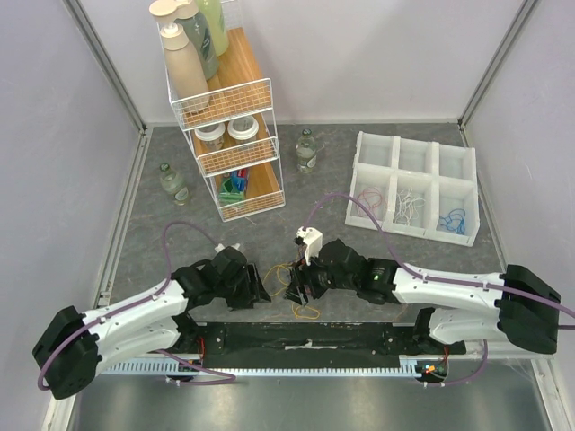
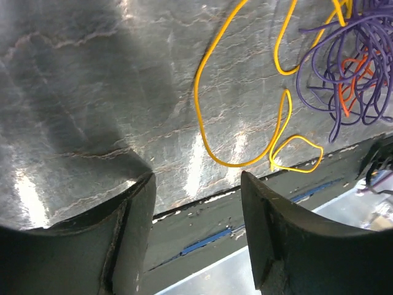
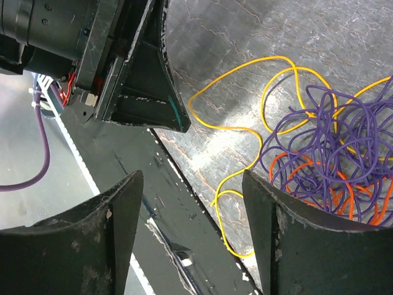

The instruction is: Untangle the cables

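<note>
A tangle of thin cables lies at the near table edge between my two grippers. In the left wrist view a long yellow cable loops over the table, with a purple bundle and an orange cord at the upper right. In the right wrist view the yellow cable runs beside the purple bundle and the orange cord. My left gripper is open and empty, left of the tangle. My right gripper is open and empty, with its right finger at the tangle's edge.
A white sorting tray at the back right holds pink, white and blue cords in separate compartments. A wire shelf with bottles and jars stands at the back left. Two clear bottles stand on the table. The black base strip runs along the near edge.
</note>
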